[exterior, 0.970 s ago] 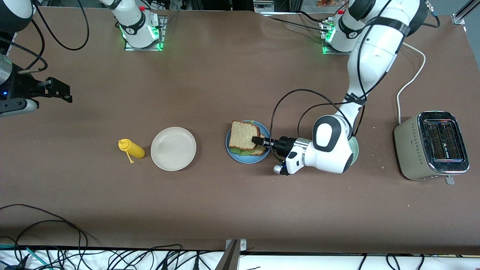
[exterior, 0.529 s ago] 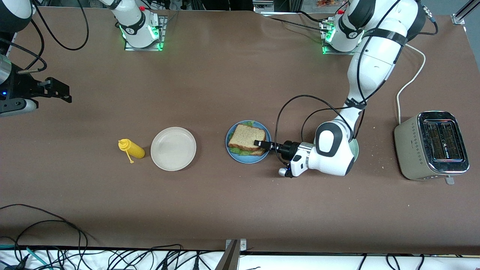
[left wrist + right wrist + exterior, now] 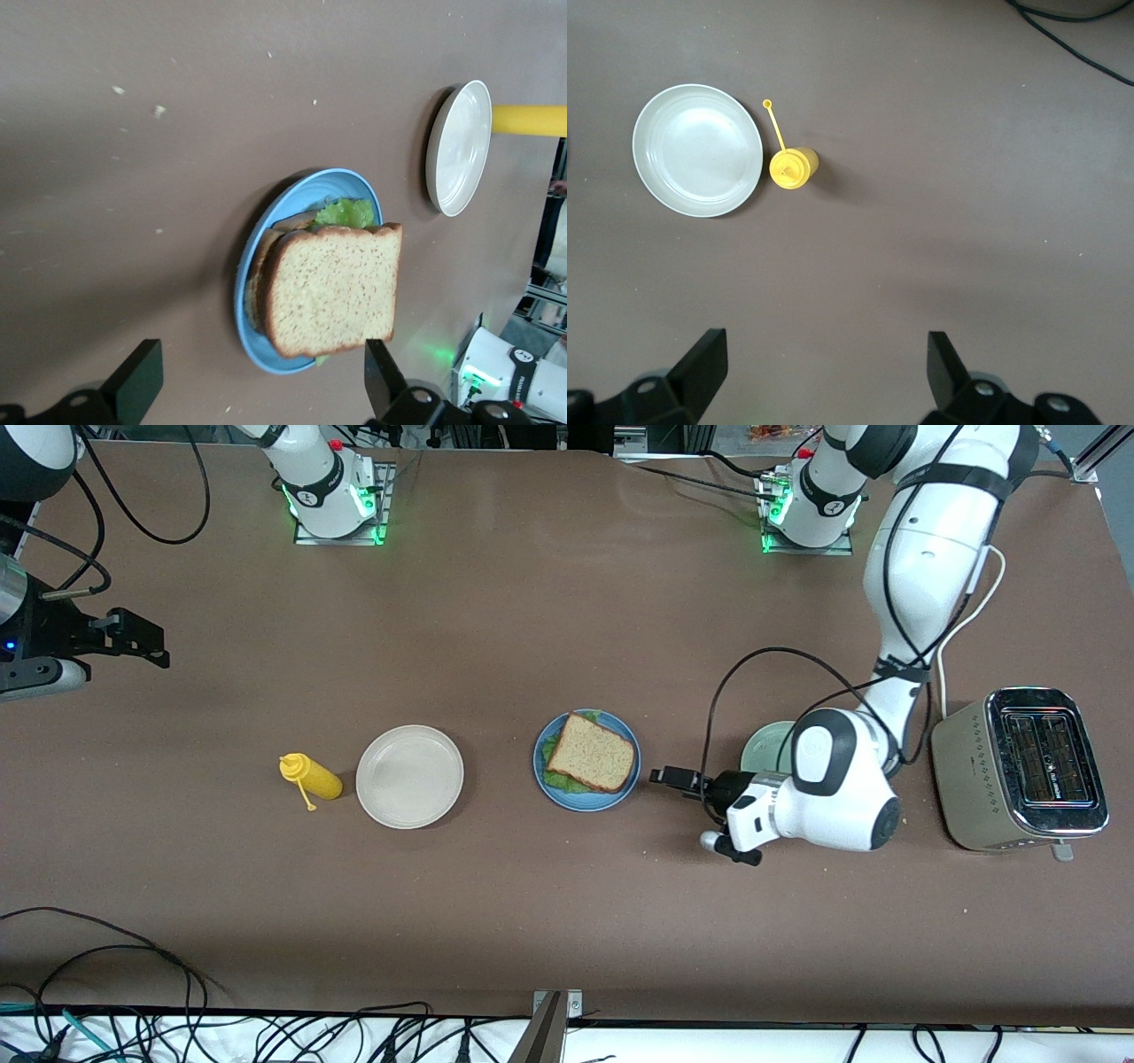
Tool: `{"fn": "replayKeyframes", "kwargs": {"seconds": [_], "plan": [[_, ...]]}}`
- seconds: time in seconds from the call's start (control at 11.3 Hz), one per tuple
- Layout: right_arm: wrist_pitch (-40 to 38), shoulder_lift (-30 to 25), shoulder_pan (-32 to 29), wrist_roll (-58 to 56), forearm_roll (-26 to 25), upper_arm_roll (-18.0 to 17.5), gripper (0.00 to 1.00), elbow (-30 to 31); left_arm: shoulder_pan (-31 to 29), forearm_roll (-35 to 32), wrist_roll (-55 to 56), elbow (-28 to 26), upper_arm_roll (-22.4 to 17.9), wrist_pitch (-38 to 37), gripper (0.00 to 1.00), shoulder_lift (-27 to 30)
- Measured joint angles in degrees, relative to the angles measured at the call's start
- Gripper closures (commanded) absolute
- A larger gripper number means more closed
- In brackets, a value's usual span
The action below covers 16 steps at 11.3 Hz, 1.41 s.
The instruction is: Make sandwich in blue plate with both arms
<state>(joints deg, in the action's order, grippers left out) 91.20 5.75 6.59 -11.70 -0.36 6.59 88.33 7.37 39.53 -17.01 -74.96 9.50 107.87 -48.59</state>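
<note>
Sandwich (image 3: 592, 758) lay assembled on blue plate (image 3: 570, 801), lettuce showing under top slice, mid-table. Left gripper (image 3: 671, 776) sat low just beside plate, toward left arm's end, fingers spread wide, holding nothing. Right gripper (image 3: 142, 642) waited up over table at right arm's end, fingers wide apart, empty. Yellow bottle (image 3: 312, 777) stood beside beige-white plate (image 3: 410, 776).

brown table (image 3: 532, 602), carrying a yellow bottle (image 3: 312, 778) standing beside a white plate (image 3: 409, 776), a blue plate (image 3: 585, 797) mid-table, a green plate (image 3: 764, 748), and a toaster (image 3: 1019, 769) at the left arm's end.
</note>
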Motion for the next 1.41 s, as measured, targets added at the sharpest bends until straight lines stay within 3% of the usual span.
{"fn": "replayKeyframes", "kwargs": {"seconds": [0.26,0.53,0.71,0.97,1.41], "plan": [[0.0,0.02,0.0,0.0,0.0,0.0,0.0,-0.01,-2.96,-12.25,0.04,0.33,-0.06,-3.96,0.0,5.66],[0.01,0.08,0.0,0.0,-0.01,0.0,0.0,-0.05,-3.6,-29.51,5.39,0.49,0.01,-11.45,0.0,15.47],[0.01,0.15,0.0,0.0,-0.01,0.01,0.0,-0.09,-3.45,-36.71,9.1,0.44,0.11,-16.49,0.0,22.29],[0.02,0.25,0.0,0.0,-0.01,0.0,0.0,-0.13,-3.55,-39.6,10.45,-0.87,-1.16,-21.51,0.0,31.04],[0.02,0.29,0.01,0.02,-0.01,0.0,0.0,-0.24,-3.55,-39.6,11.06,-16.25,-2.91,-15.58,0.0,46.44]]}}
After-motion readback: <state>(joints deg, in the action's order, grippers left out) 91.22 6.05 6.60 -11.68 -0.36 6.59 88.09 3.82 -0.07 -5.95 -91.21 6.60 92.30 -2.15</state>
